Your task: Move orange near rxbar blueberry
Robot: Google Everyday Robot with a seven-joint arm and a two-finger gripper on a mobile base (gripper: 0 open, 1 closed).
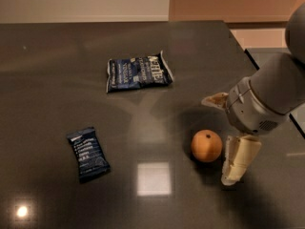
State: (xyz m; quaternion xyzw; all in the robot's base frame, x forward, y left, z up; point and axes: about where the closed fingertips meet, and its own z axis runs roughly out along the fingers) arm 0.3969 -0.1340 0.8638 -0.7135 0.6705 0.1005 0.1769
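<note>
The orange (206, 146) lies on the dark table at the right of centre, its stem dot facing up. My gripper (224, 133) is just right of it, open, with one pale finger (215, 99) behind the orange and the other (236, 162) in front and to its right. The orange sits at the mouth of the open jaws, not gripped. The rxbar blueberry (87, 153), a narrow navy wrapper, lies flat at the front left, well apart from the orange.
A wider blue-and-white chip bag (138, 72) lies at the back centre. The table's (47, 70) right edge runs close behind the arm (274, 92). A bright light reflection (153, 178) shows on the tabletop near the front.
</note>
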